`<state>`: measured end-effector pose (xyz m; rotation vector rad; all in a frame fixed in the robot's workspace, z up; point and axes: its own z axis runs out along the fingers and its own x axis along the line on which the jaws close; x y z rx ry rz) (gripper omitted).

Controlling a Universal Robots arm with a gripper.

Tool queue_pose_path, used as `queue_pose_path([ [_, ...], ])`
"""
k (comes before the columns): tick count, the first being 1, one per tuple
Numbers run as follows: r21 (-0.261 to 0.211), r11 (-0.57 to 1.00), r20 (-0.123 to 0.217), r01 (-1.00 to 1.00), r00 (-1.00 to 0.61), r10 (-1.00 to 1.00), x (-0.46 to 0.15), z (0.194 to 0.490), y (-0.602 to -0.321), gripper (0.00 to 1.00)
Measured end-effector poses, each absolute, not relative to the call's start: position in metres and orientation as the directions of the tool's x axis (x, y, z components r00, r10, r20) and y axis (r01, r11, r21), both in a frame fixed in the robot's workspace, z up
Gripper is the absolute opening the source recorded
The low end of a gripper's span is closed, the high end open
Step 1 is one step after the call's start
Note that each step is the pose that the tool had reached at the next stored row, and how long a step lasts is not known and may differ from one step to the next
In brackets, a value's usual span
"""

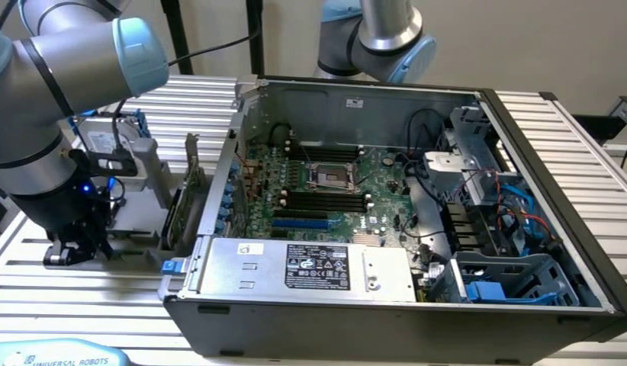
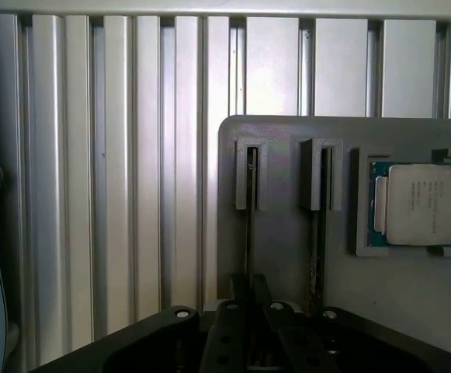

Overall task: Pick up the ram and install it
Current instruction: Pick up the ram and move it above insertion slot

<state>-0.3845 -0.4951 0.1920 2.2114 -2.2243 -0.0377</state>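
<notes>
- Now, at the exterior view's left the gripper (image 1: 75,248) is down on the grey holder (image 1: 136,217). The holder sits on the slatted table (image 1: 49,305), just beside the open computer case (image 1: 395,320). I judge the step in hand to be taking hold of the ram.
- The fingers (image 2: 239,291) stand close together with the ram (image 2: 250,233) running between them, and they look clamped on its thin edge. The ram sits in the holder's slot, not lifted out, well apart from the motherboard (image 1: 385,183).
- To do this well, the hold should be square to the stick and on its flat faces. A skewed grip would likely jam it against the guide (image 2: 250,175) that caps its far end.
- The second stick (image 2: 318,249) stands parallel and just beside, so the finger on that side has little room and should touch nothing there.
- The processor (image 2: 419,203) lies flat in its own pocket further along the holder, apart from both slots and no hindrance.
- As for looks, the ram shows edge-on: a long, very thin dark line standing upright in its groove. From this angle its colour and chips cannot be told.
- I would guess it is light, stiff and narrow, and easy to tilt if gripped off-centre.
</notes>
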Motion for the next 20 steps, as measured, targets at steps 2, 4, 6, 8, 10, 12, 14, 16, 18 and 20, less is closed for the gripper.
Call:
queue_pose_path([
  [2, 0.021, 0.006, -0.014, -1.000, -0.006, -1.000, -0.385, 0.193, -0.495, 0.14],
  [4, 0.021, 0.006, -0.013, -1.000, -0.006, -1.000, -0.385, 0.195, -0.495, 0.14],
  [6, 0.021, 0.006, -0.013, -1.000, -0.006, -1.000, -0.385, 0.198, -0.495, 0.14],
  [8, 0.021, 0.006, -0.013, -1.000, -0.006, -1.000, -0.385, 0.204, -0.495, 0.14],
  [10, 0.022, 0.006, -0.013, -1.000, -0.006, -1.000, -0.384, 0.210, -0.495, 0.14],
  [12, 0.024, 0.006, -0.013, -1.000, -0.006, -1.000, -0.384, 0.218, -0.495, 0.14],
  [14, 0.025, 0.006, -0.013, -1.000, -0.006, -1.000, -0.384, 0.227, -0.495, 0.14],
  [16, 0.026, 0.006, -0.013, -1.000, -0.006, -1.000, -0.384, 0.236, -0.495, 0.14],
  [18, 0.027, 0.006, -0.013, -1.000, -0.006, -1.000, -0.383, 0.245, -0.495, 0.14],
  [20, 0.028, 0.006, -0.013, -1.000, -0.006, -1.000, -0.383, 0.254, -0.495, 0.14],
])
